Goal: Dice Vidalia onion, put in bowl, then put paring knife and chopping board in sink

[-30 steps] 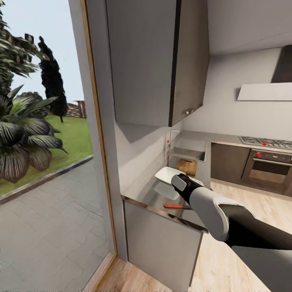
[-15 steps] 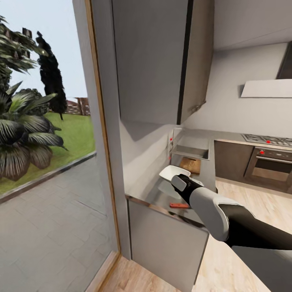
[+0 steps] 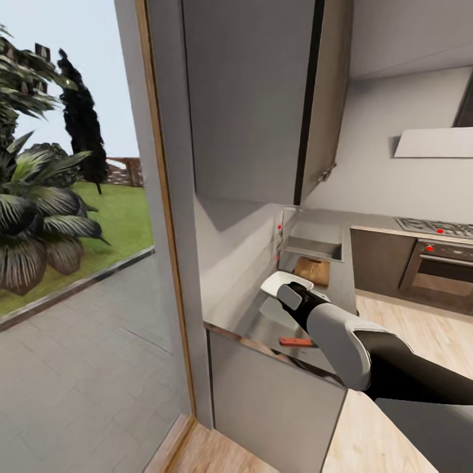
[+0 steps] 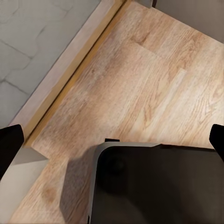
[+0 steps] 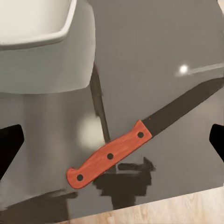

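Observation:
The paring knife (image 5: 109,156) lies flat on the grey countertop (image 5: 154,56), red-orange handle toward the counter's edge, dark blade (image 5: 182,109) pointing away. My right gripper (image 5: 112,140) hovers open just above it, a fingertip to each side. The white bowl (image 5: 35,21) stands close beside the knife. In the head view my right arm (image 3: 335,335) reaches over the countertop (image 3: 263,322); its wrist hides the fingers. There the knife (image 3: 295,341) lies near the front edge, with the bowl (image 3: 284,284), chopping board (image 3: 312,269) and sink (image 3: 315,246) beyond. The onion is out of view. My left gripper (image 4: 112,140) hangs open over the floor.
A tall glass door (image 3: 79,263) with a wooden frame stands left of the counter's end. A wall cabinet (image 3: 256,98) hangs over the counter. An oven (image 3: 437,276) and hob (image 3: 437,228) are at the far right. Wooden floor (image 4: 140,84) lies beneath my left gripper, beside my dark base (image 4: 158,186).
The whole head view has shifted: the counter and its things have slid slightly right and down. My right arm keeps the same pose over the knife.

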Controlling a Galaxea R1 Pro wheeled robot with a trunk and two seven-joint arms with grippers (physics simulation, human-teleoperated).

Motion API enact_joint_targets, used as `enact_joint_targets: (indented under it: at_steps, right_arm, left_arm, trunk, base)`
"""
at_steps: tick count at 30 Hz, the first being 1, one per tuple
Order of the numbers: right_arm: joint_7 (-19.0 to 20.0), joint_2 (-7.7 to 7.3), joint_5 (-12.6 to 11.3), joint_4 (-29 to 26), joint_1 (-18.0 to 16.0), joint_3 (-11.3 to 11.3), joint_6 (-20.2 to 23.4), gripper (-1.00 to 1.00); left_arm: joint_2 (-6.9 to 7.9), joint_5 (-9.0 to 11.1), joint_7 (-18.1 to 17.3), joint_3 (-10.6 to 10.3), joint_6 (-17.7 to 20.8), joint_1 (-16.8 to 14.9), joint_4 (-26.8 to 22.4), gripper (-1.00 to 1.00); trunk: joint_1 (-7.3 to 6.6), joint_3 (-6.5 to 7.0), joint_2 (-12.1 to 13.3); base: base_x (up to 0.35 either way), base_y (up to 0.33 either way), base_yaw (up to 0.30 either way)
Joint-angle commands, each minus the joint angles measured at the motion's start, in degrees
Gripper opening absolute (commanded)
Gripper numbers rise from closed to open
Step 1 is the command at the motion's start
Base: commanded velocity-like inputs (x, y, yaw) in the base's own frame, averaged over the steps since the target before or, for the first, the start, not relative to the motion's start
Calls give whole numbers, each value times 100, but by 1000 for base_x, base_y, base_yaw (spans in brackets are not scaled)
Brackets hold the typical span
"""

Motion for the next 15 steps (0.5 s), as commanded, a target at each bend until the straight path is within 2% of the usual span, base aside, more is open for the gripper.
enact_joint_targets:
  at_steps: [1, 11, 15]
  right_arm:
    - [-22, 2, 55, -13, 2, -45, 60, 100]
    - [-21, 2, 55, -11, 2, -45, 64, 100]
    - [-22, 2, 55, -11, 2, -45, 72, 100]
  left_arm:
    - [-5, 9, -25, 20, -6, 3, -5, 100]
    - [-5, 9, -24, 20, -6, 3, -5, 100]
    - [-5, 9, -26, 20, -6, 3, -2, 100]
  trunk:
    - [3, -1, -3]
    - [3, -1, -3]
    - [3, -1, -3]
  base:
    - [102, 0, 0]
    - [155, 0, 0]
    - [75, 0, 0]
